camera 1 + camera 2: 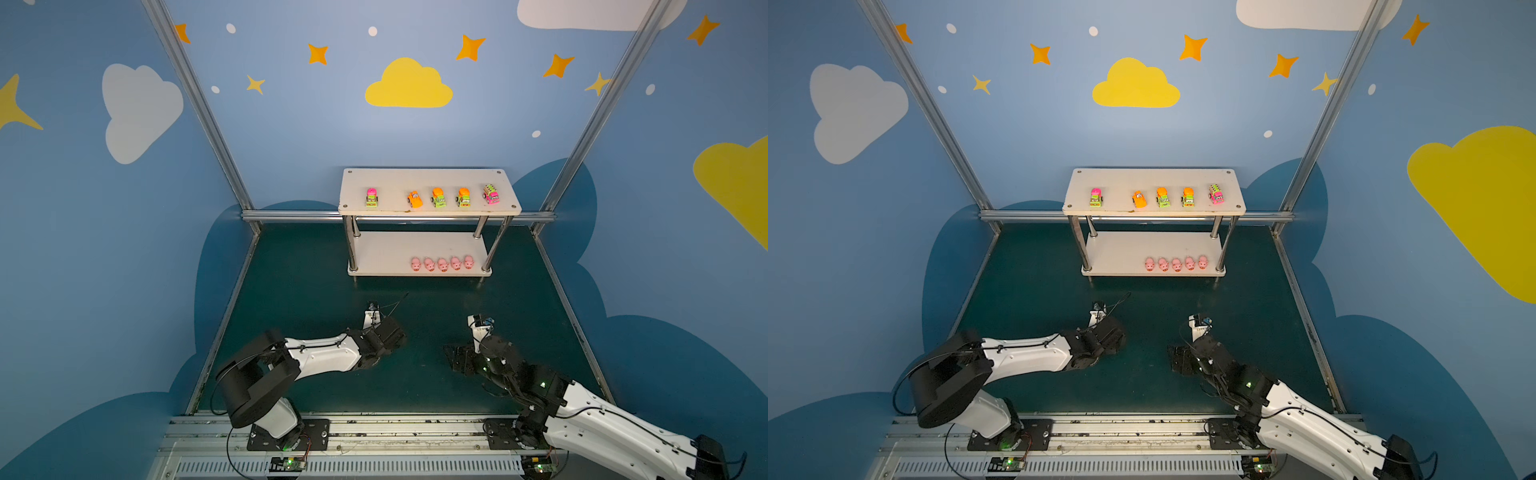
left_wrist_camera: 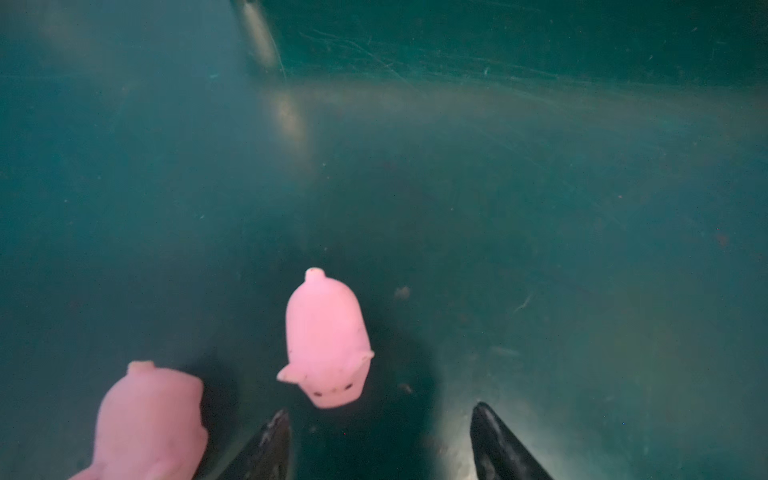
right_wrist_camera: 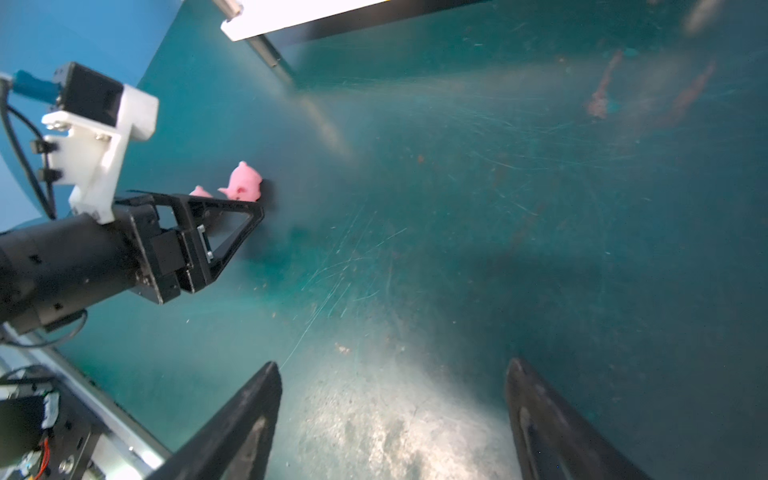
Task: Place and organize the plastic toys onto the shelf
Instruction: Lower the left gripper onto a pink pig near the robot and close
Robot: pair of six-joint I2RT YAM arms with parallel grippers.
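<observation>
Your left gripper (image 2: 380, 409) stands parted, clasping nothing — one pink pig (image 2: 326, 340) lies on the green mat (image 2: 498, 208) just ahead at its twelve o'clock, a second pig (image 2: 149, 419) beside it. Farther out, your right gripper (image 3: 392, 361) gapes empty. Five pigs (image 1: 442, 264) line the lower board of the shelf (image 1: 430, 209), toward twelve o'clock.

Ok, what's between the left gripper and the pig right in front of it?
Nothing: the left wrist view shows only bare green mat between the left gripper and that pig.

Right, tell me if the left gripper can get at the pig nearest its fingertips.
Probably yes: the left gripper stands open just short of that pig, bare mat between; the second pig lies aside.
</observation>
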